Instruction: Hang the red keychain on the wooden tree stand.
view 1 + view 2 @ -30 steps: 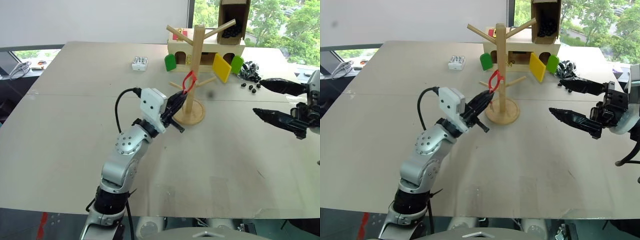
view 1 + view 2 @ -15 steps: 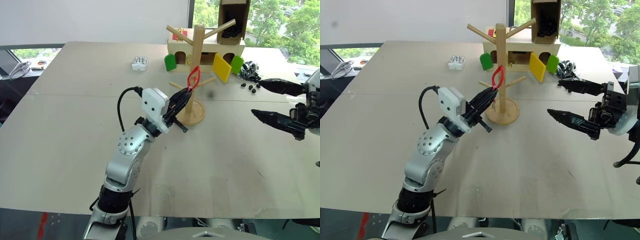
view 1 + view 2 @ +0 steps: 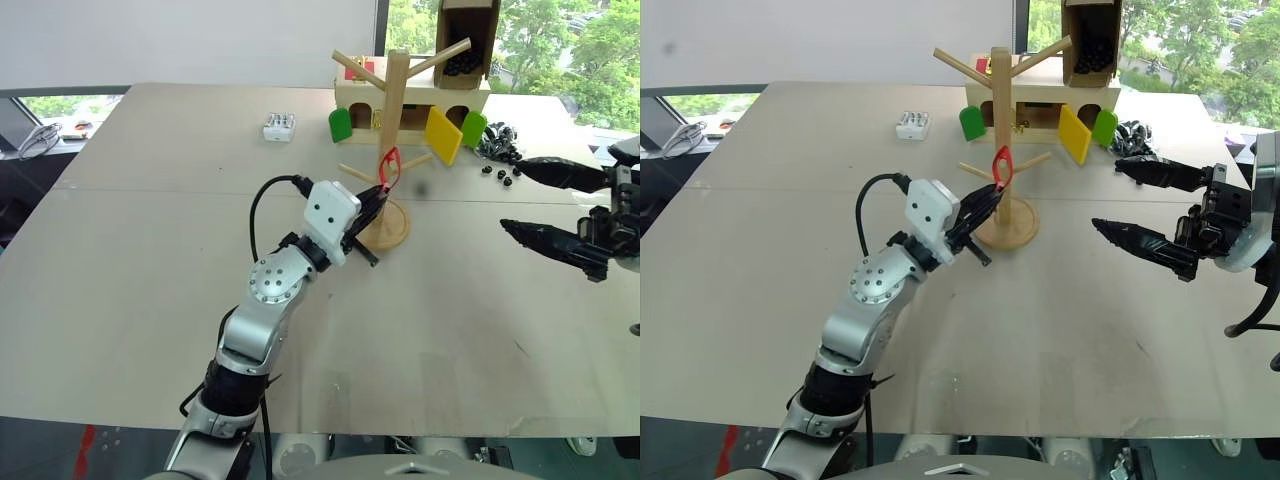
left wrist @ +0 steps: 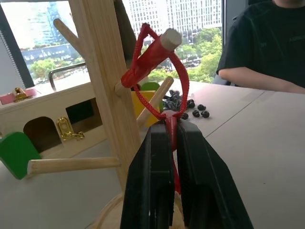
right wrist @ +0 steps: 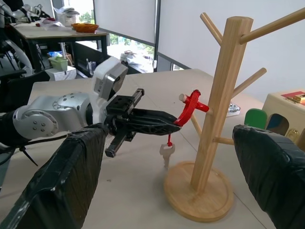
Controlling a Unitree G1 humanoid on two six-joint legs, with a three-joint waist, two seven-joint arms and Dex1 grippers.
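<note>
Red cord is seen around a lower peg of the light wooden tree stand with round disc base [image 3: 392, 140], a little above the middle of the head views. The thin red teardrop-shaped keychain loop [image 4: 155, 76] is threaded over the peg's round tip in the left wrist view, and its lower end is pinched between the closed black fingers of the left gripper [image 4: 170, 136]. The hanging step is judged to be almost done. For the next move, the loop is probably to be pushed further along the peg toward the post, and then the fingers are to be opened and drawn back without catching the cord.

The loop's long axis runs slanted, from the gripper up to the peg tip. The small metal key [image 5: 166, 153] hangs down below on a short cord, above the table.

The right gripper [image 3: 555, 205] is held at the right edge of the head views, well apart from the stand, its two fingers spread and nothing between them.
</note>
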